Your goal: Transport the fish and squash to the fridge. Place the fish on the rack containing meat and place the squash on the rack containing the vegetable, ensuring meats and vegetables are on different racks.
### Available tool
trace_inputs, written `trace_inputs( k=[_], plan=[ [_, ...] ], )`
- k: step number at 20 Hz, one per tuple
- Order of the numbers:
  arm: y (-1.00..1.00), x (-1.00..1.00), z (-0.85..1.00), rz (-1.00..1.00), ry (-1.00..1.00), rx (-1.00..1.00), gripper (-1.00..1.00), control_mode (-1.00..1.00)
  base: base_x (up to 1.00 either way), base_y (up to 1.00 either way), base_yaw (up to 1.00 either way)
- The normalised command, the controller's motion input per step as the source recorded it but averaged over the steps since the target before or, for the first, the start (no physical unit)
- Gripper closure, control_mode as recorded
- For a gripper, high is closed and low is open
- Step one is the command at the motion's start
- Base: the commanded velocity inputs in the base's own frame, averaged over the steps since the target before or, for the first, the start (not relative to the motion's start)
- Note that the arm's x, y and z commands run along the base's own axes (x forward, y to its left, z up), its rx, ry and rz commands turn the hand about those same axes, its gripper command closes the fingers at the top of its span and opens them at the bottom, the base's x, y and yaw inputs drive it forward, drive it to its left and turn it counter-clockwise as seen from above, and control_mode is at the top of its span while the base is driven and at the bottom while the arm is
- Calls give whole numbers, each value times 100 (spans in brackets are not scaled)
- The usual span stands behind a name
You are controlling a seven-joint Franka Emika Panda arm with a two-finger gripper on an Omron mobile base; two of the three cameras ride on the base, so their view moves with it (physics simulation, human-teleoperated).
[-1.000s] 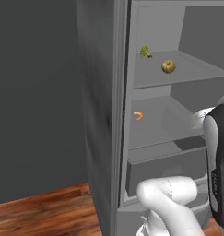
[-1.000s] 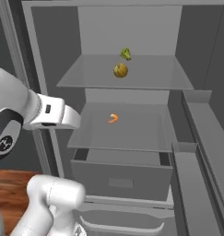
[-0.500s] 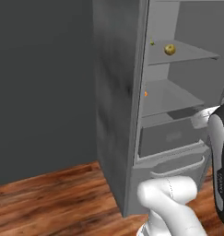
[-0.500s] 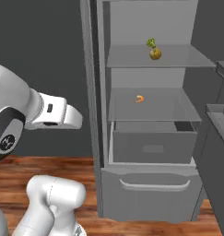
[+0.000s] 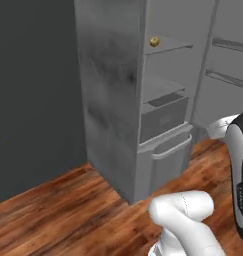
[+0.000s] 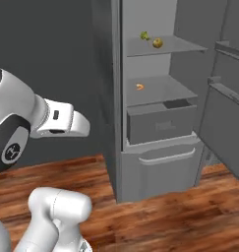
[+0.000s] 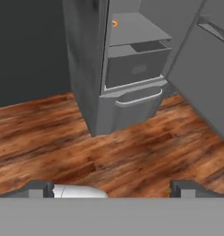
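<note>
a: we've backed away from the fridge (image 6: 140, 123) since a second ago; the whole picture has shifted because the base drove, and the shelves that sat close in front of us now stand further off across the wood floor (image 7: 85, 147).

b: right, nothing inside has moved. the squash (image 6: 158, 43) sits on the upper rack (image 6: 185, 47) just beside the broccoli floret (image 6: 145, 35), so that half looks done.

a: and the orange shrimp piece (image 6: 140, 87) lies alone on the rack below, above the drawer (image 6: 163, 125). we can't find the fish in any of our views.

b: the gripper (image 7: 111, 186) has its tips spread wide with nothing between them, so we aren't carrying it.

a: then what's left, we judge, is to fetch the fish from wherever it lies and set it beside the shrimp.

b: the door (image 6: 224, 123) stands open, which helps.
</note>
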Motion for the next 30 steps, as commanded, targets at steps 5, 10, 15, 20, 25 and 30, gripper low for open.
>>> trace_inputs(
  k=[5, 10, 15, 20, 25, 30],
  plan=[
    [0, 0, 0, 0, 0, 0, -100, 100, -99, 95, -66],
    [0, 0, 0, 0, 0, 0, -100, 100, -73, 76, -72],
    [0, 0, 0, 0, 0, 0, -100, 100, -80, -47, -56],
    [0, 0, 0, 0, 0, 0, -100, 100, 28, -100, -15],
    [0, 0, 0, 0, 0, 0, -100, 100, 97, -46, -8],
    [0, 0, 0, 0, 0, 0, -100, 100, 100, 1, -28]
  ],
)
